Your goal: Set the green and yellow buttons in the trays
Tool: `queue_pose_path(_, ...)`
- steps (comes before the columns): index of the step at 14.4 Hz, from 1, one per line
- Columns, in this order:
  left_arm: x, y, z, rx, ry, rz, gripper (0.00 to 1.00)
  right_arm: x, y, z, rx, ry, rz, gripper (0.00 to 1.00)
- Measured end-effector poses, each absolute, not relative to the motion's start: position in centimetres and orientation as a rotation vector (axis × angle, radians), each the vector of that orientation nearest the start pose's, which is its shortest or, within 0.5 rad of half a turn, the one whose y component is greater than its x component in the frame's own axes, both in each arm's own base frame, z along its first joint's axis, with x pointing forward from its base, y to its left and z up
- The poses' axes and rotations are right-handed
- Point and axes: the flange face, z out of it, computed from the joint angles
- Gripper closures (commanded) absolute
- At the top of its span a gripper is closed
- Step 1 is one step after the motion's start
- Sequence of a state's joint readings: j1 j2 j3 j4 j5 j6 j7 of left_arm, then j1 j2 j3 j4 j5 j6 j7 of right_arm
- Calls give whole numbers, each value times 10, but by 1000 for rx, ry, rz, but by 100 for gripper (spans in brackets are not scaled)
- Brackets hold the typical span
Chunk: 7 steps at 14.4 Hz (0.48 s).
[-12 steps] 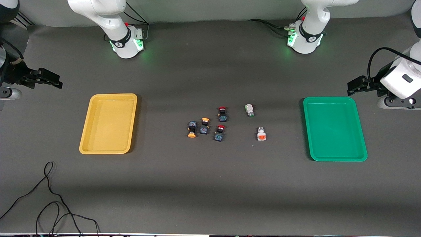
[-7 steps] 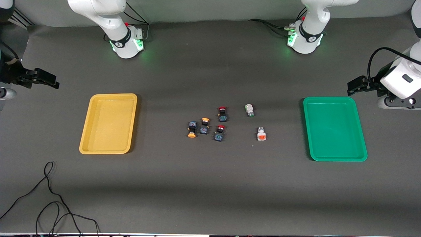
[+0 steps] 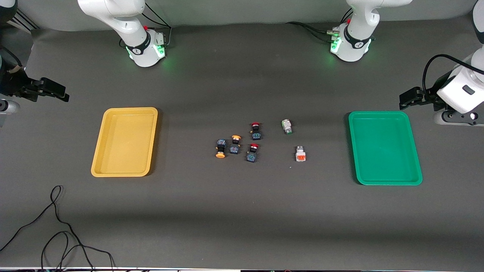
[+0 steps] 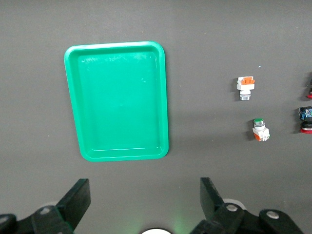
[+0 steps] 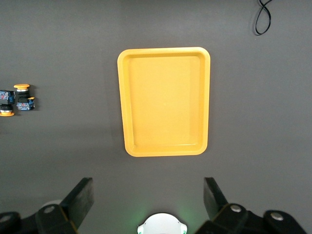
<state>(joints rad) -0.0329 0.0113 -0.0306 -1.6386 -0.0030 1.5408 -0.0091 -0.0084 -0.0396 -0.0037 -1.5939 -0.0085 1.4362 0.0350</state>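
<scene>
**A:** We had a dark grey matte table (image 3: pixel 242 219) before us, with a loose black cable (image 3: pixel 56 226) curled at its front corner toward the right arm's end. Nothing had been sorted: the shallow yellow plastic tray (image 3: pixel 99 158) and the shallow green plastic tray (image 3: pixel 416 166) both lay empty.

**B:** And the buttons sat between the trays, well apart from either. We counted two black-bodied pushbuttons with orange-yellow caps (image 3: pixel 221 148), two black-bodied pushbuttons with red caps (image 3: pixel 256 131), the white pushbutton marked green (image 3: pixel 287 126), and the white pushbutton marked orange-red (image 3: pixel 300 154), nearer the front camera.

**A:** The right gripper (image 3: pixel 56 93) hung beside the yellow tray toward the table's edge, jaws spread wide and empty. The left gripper (image 3: pixel 410 99) waited by the green tray, likewise agape.

**B:** So we judged it the opening step. Next, an arm would need to travel inward, descend over one small button, and avoid nudging its close neighbours.
</scene>
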Motion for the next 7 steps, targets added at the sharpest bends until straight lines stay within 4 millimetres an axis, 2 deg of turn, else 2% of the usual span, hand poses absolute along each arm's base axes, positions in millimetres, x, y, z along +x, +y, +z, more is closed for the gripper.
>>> queue_pose_path(7,550,-36,584,-3136,86,172,0,529,-4,622,-3145,66,192,0)
